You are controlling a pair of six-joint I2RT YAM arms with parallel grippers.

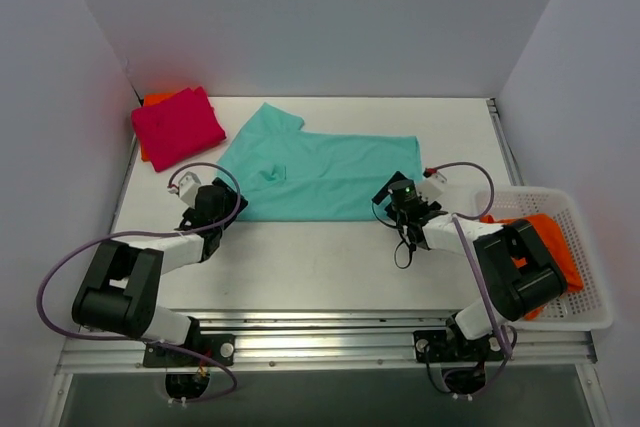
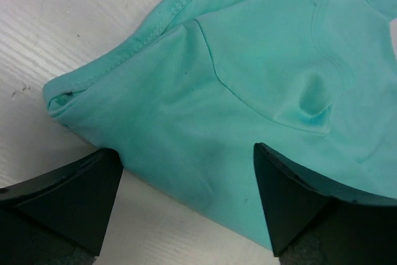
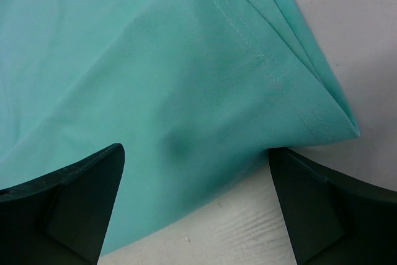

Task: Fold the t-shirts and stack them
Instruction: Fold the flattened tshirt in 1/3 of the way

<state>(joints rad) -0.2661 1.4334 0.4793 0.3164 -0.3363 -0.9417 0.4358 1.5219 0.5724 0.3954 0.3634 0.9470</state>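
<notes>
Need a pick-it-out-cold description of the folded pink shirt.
Start at the white table and go to its far-left corner, by the back wall. There the magenta-pink t-shirt lies folded into a small square. It is the only pink cloth: an orange t-shirt peeks out beneath it, and the teal t-shirt beside it lies partly folded.

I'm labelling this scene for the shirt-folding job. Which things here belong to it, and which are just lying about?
Belong to the job:
teal t-shirt, partly folded
magenta t-shirt, folded, on an orange one
orange t-shirt in the basket
left gripper and right gripper, open at the teal shirt's near edge

Just lying about:
white basket
purple cables
</notes>
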